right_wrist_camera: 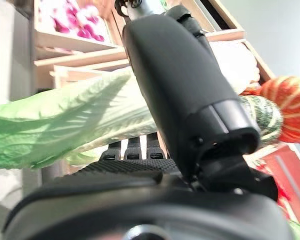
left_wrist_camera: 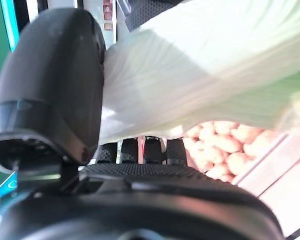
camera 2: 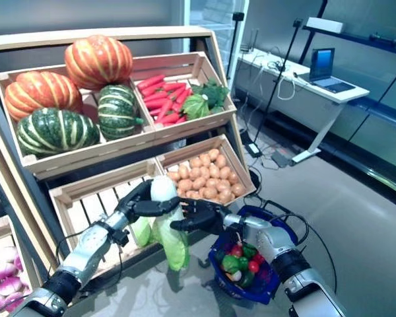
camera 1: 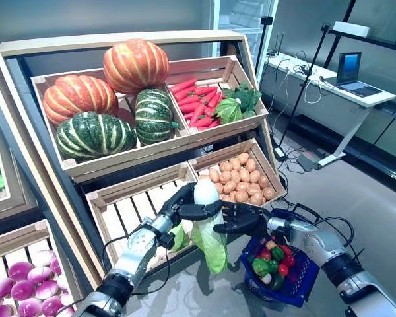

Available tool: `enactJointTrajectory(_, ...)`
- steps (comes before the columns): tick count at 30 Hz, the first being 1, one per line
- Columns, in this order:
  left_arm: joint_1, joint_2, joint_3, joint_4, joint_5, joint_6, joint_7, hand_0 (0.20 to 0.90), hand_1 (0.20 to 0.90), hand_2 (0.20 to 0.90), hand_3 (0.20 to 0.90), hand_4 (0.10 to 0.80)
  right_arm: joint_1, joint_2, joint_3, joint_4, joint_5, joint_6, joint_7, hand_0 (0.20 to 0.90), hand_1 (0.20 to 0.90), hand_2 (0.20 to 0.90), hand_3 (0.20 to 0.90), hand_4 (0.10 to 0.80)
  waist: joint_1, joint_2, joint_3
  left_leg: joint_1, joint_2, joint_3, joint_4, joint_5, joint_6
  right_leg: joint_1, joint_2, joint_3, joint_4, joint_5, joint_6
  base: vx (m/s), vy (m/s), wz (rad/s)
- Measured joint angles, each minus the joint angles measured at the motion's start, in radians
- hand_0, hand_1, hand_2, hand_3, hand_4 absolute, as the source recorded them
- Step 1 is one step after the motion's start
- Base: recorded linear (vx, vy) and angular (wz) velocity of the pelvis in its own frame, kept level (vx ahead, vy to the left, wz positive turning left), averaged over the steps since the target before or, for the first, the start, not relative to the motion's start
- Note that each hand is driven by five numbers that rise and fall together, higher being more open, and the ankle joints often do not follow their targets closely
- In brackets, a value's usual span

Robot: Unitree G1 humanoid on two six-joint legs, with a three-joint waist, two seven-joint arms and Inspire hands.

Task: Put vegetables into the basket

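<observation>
A napa cabbage (camera 1: 209,241) with a white stalk and hanging green leaves is held in the air before the lower shelf, between my two hands. My left hand (camera 1: 183,206) is shut on its white upper end (left_wrist_camera: 190,70), thumb on one side and fingers on the other. From the right, my right hand (camera 1: 241,218) is open around the same cabbage (right_wrist_camera: 75,115), not yet gripping it, thumb over it and fingers beneath. A blue basket (camera 1: 302,282) hangs at my right forearm, below and to the right of the cabbage. It holds green, red and white vegetables (camera 1: 269,261).
The wooden stand holds pumpkins (camera 1: 135,65), carrots (camera 1: 199,99) and leafy greens (camera 1: 239,102) on top, with potatoes (camera 1: 241,181) and a slatted crate (camera 1: 129,211) with another cabbage below. Purple turnips (camera 1: 26,284) lie lower left. A desk with a laptop (camera 1: 350,69) stands at the right.
</observation>
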Motion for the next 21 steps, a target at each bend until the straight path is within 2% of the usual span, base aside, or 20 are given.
enactJointTrajectory(4,0.021,0.011,-0.014,-0.029,0.0,0.0,-0.029,0.3,0.3,0.3,0.3,0.4,-0.002,-0.026,-0.005,0.033,-0.002,0.03,0.098,0.9,0.9,0.9,0.9,0.8,0.0,-0.003,-0.007,-0.002,-0.003,-0.014,-0.002,0.005,0.002,0.003,-0.003,-0.011,0.0,0.001,0.0,0.004,-0.002,0.08)
enactJointTrajectory(9,0.024,0.015,-0.035,-0.031,-0.01,0.0,-0.038,0.3,0.3,0.3,0.3,0.4,-0.002,-0.033,-0.007,0.071,-0.004,0.035,0.151,0.9,0.9,0.9,0.9,0.8,0.0,-0.005,-0.022,-0.004,-0.004,-0.023,-0.002,0.007,0.001,0.002,-0.003,-0.013,0.0,0.002,0.0,0.0,-0.001,0.01)
enactJointTrajectory(21,0.041,0.01,-0.037,-0.031,-0.051,0.0,-0.026,0.3,0.3,0.3,0.3,0.4,-0.003,0.013,-0.014,0.169,-0.011,0.005,0.154,0.9,0.9,0.9,0.9,0.8,0.0,-0.004,-0.023,-0.005,-0.004,-0.025,-0.002,0.007,0.002,0.001,-0.003,-0.013,0.0,0.002,0.0,0.0,0.0,0.0)
